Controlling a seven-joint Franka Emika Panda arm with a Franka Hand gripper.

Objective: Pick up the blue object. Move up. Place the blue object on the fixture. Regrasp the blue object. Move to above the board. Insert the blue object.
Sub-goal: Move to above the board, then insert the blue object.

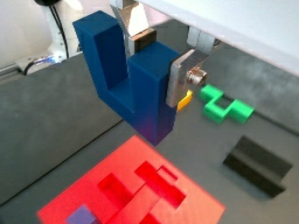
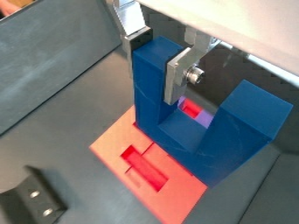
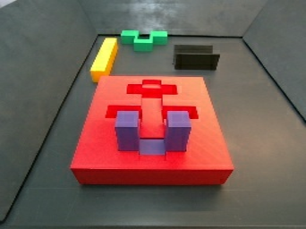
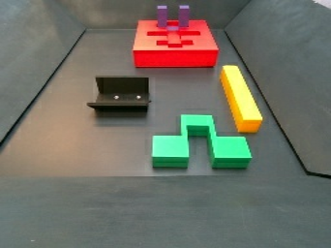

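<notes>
My tool (image 1: 159,63) hangs above the board (image 1: 100,179) in a wrist view, its silver fingers (image 1: 181,77) clamped on one prong of the blue object (image 1: 131,77), a dark blue U-shaped block carried off the floor. The green block (image 1: 225,105) and the fixture (image 1: 257,164) lie on the grey floor beyond.

In a wrist view from the opposite side, the blue object (image 2: 198,127) fills the frame's centre, with the board (image 2: 146,162) and its recessed slots beneath it; the tool (image 2: 159,59) pinches the prong near its top.

In a side view, the board (image 3: 149,156) sits centre frame carrying a purple U-shaped block (image 3: 153,132); the yellow bar (image 3: 104,55) lies upper left. The tool and blue object are out of frame (too high, I judge).

In a side view, the fixture (image 4: 120,95) stands empty at centre left.

The block looks rigid, light, smooth plastic; flat prong faces seem the safest hold.
</notes>
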